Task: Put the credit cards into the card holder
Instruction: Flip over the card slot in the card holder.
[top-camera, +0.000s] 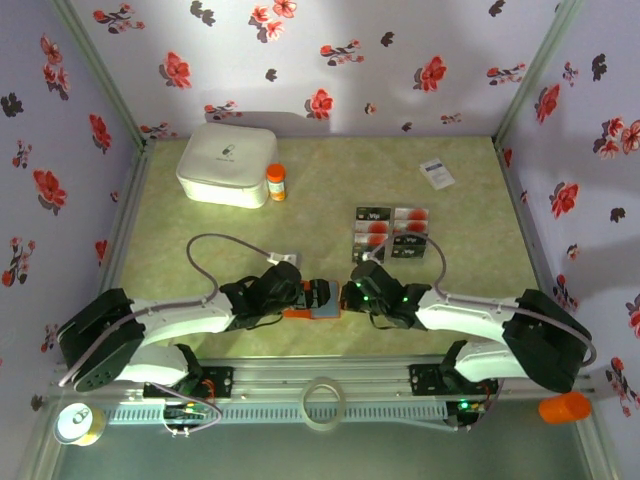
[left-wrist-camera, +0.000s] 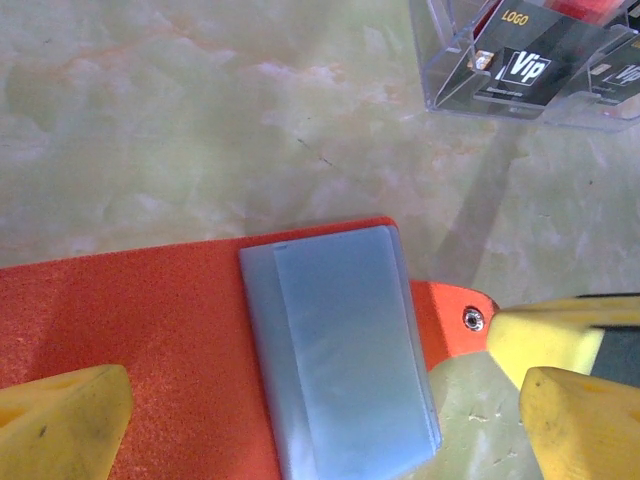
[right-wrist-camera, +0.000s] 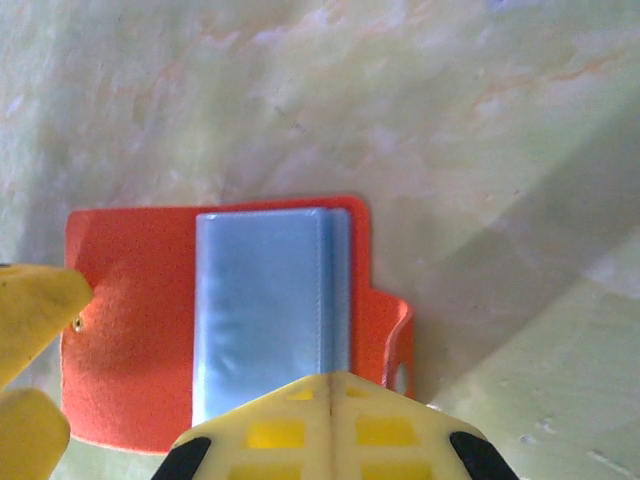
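The card holder (top-camera: 318, 312) lies open and flat on the table between my two grippers, orange with a grey-blue inner panel (left-wrist-camera: 340, 350). My left gripper (left-wrist-camera: 320, 420) is open wide, and its yellow fingers (left-wrist-camera: 60, 425) straddle the holder without touching the panel. My right gripper (right-wrist-camera: 330, 382) is shut, with nothing between its fingers. Its joined tip is at the outer end of the holder's snap tab (right-wrist-camera: 395, 335). The credit cards (top-camera: 392, 232) lie in a clear tray behind the grippers, dark with red and a "Vip" mark (left-wrist-camera: 530, 65).
A white lidded box (top-camera: 227, 163) and an orange-capped bottle (top-camera: 276, 182) stand at the back left. A white printed card (top-camera: 437, 173) lies at the back right. Flowered walls close three sides. A tape ring (top-camera: 323, 402) sits on the front rail.
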